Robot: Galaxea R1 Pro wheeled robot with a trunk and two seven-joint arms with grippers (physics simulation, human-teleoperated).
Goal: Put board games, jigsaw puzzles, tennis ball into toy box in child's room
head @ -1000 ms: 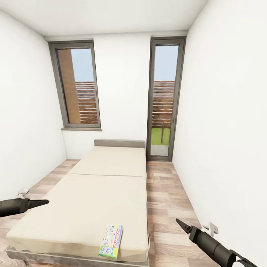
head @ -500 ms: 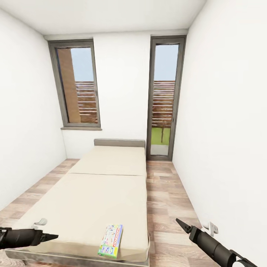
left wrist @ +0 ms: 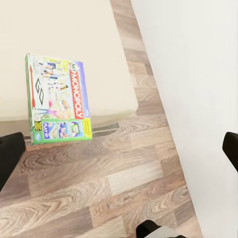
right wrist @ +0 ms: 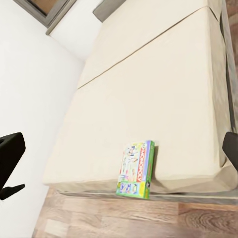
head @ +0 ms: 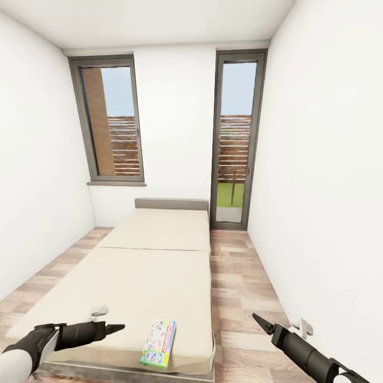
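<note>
My left gripper (head: 118,326) reaches low over the near end of the bed (head: 143,276), its dark fingers drawn together to a point in the head view. In its own wrist camera, though, the finger pads (left wrist: 10,156) sit at opposite edges of the picture with a wide gap between them, so I read it as open and carrying nothing. The tip points across the mattress toward a board game (head: 159,344), which lies flat just beside it near the bed's foot edge, one short end slightly overhanging the edge.

The left wrist camera shows this box (left wrist: 57,99) clearly: a flat rectangular carton printed in green, white and blue with a red stripe reading MONOPOLY. It hangs partly past the mattress corner above the wood floor (left wrist: 99,188).

My right gripper (head: 261,322) waits lower right, above the floor planks beside the bed, well apart from the box. Its pads (right wrist: 10,158) are likewise spread wide in its wrist view, so open and empty; that camera looks across the mattress at the game (right wrist: 136,169).

I judge the carton light and stiff, with smooth printed faces that may slip. The overhanging short end looks like the best place to pinch, top and bottom faces between the fingers.
</note>
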